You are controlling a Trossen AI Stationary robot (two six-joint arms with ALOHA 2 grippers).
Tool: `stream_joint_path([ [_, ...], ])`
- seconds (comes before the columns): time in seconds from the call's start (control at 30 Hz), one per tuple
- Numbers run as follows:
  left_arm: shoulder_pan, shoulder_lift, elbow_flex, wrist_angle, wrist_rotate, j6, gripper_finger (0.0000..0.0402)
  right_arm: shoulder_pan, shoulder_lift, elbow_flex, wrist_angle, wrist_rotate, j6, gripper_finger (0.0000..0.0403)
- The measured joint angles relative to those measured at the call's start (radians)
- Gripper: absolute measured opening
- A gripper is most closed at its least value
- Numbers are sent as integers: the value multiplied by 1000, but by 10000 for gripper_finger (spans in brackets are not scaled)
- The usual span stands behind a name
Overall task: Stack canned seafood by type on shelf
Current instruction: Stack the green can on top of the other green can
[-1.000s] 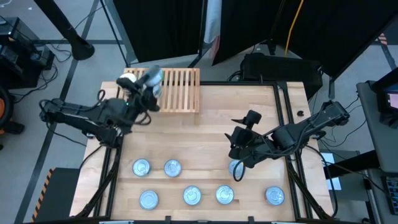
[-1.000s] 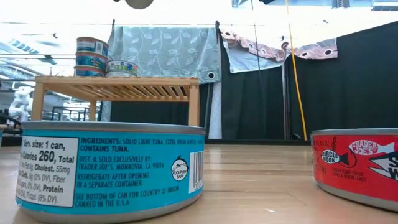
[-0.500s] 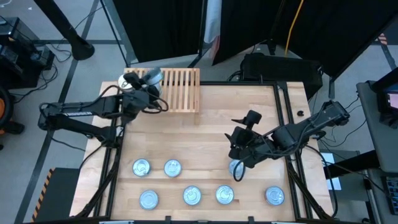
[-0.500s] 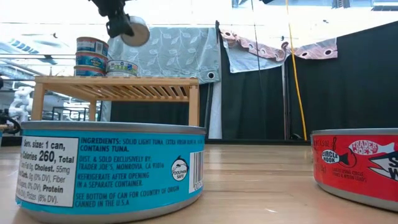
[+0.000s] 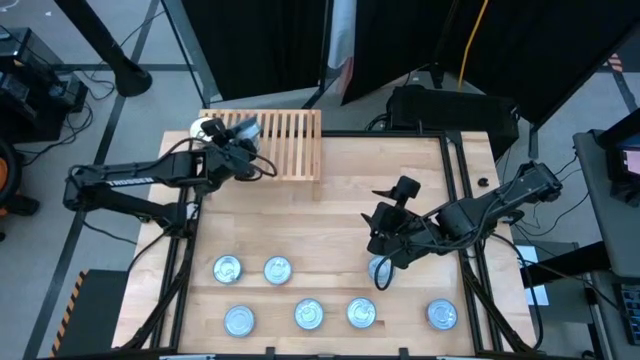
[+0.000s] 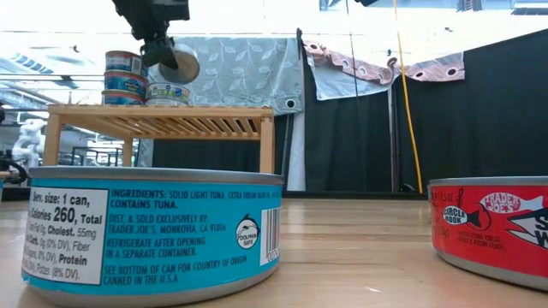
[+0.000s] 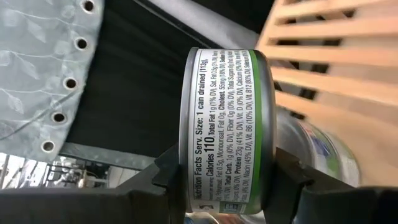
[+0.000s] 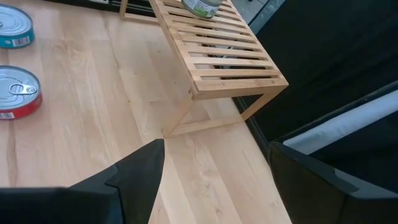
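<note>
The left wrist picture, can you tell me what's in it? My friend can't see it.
The left gripper holds a green-labelled can on its edge between its two dark fingers, the side with the nutrition facts facing the camera. Beyond it lie the light wooden slats of the shelf, where another can sits blurred, with a leaf-patterned curtain farther off.

Green-banded tin; pale slatted shelf
</note>
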Motion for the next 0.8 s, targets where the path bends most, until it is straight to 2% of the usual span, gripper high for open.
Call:
stream_joint_path([
  [0.27, 0, 31, 0, 0, -26, -14, 151, 0, 0, 0, 0, 0, -3, 279],
  [0.57, -1, 38, 0, 2, -75, -15, 186, 0, 0, 0, 0, 0, -3, 279],
  [0.8, -1, 38, 0, 2, -71, -15, 190, 0, 0, 0, 0, 0, -3, 279],
])
